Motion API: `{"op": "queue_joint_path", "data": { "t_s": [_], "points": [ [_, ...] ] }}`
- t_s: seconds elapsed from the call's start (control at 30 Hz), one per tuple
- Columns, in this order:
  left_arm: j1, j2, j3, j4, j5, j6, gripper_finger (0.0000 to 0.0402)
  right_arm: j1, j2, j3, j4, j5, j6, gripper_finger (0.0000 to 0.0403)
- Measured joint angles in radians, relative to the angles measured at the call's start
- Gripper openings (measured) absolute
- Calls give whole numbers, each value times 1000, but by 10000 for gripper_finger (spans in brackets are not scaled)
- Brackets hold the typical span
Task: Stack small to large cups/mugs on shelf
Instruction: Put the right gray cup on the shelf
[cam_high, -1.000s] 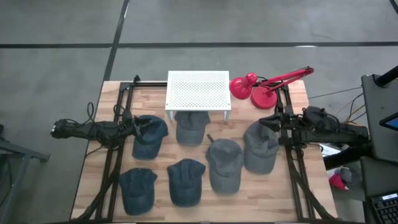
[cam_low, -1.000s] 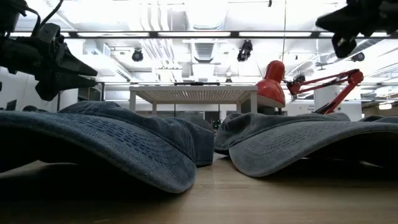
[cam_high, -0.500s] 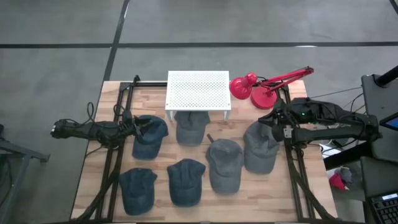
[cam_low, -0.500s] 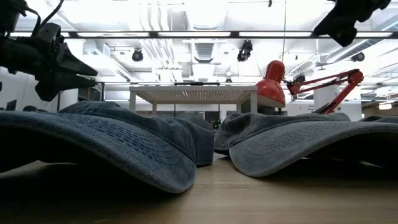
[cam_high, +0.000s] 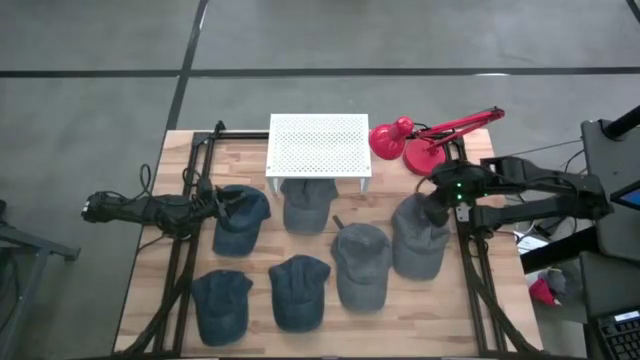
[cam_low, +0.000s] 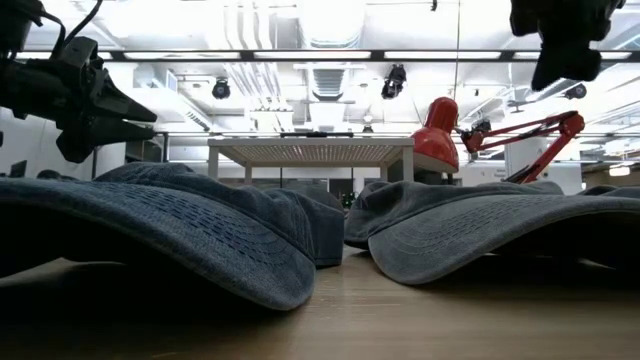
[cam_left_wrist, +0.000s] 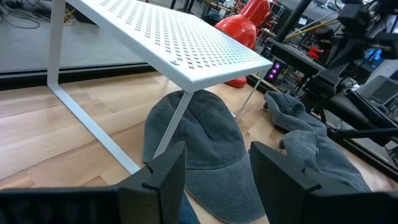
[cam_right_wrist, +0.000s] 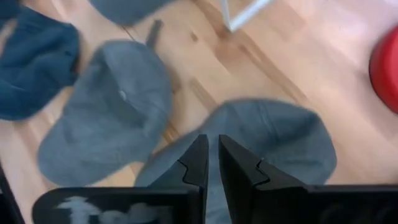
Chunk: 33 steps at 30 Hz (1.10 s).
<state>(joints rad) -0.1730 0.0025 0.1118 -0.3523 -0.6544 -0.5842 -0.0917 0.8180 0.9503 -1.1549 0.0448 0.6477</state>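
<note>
Six soft caps lie crown-up on the wooden table. Three are dark blue (cam_high: 240, 220) (cam_high: 222, 305) (cam_high: 299, 290) and two grey (cam_high: 362, 264) (cam_high: 420, 237). A third grey cap (cam_high: 308, 207) (cam_left_wrist: 199, 146) lies half under the white perforated shelf (cam_high: 319, 145) (cam_left_wrist: 180, 43), which stands on its thin legs near the far edge. My left gripper (cam_high: 226, 205) (cam_left_wrist: 214, 180) hangs open above the far-left blue cap, well off the table in the low view (cam_low: 140, 112). My right gripper (cam_high: 432, 205) (cam_right_wrist: 210, 165) (cam_low: 555, 75) is shut and points down, high over the rightmost grey cap (cam_right_wrist: 273, 143).
A red desk lamp (cam_high: 415, 142) (cam_low: 440, 135) stands right of the shelf at the far right corner. Black arm frames (cam_high: 190, 230) run along both table sides. Bare wood (cam_high: 400, 320) shows along the near edge and between caps.
My right arm has swung its wrist and tipped the gripper from pointing level toward the table's left to pointing down over the rightmost grey cap. No cap has moved.
</note>
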Motion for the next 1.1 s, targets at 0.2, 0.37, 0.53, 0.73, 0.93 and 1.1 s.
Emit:
{"op": "queue_joint_path", "data": {
  "t_s": [0.2, 0.37, 0.53, 0.73, 0.93, 1.1],
  "points": [
    [0, 0, 0, 0, 0, 0, 181, 0, 51, 7, -59, -4, 65, 82],
    [1, 0, 0, 0, 0, 0, 181, 0, 78, -8, -104, -51, 147, 130],
    [1, 0, 0, 0, 0, 0, 181, 0, 89, -10, -159, -71, 222, 175],
    [1, 0, 0, 0, 0, 0, 181, 0, 88, -11, -197, -73, 355, 219],
    [0, 0, 0, 0, 0, 0, 181, 0, 106, -15, -202, -116, 463, 259],
    [0, 0, 0, 0, 0, 0, 181, 0, 152, -30, -203, -132, 517, 286]
  ]
}}
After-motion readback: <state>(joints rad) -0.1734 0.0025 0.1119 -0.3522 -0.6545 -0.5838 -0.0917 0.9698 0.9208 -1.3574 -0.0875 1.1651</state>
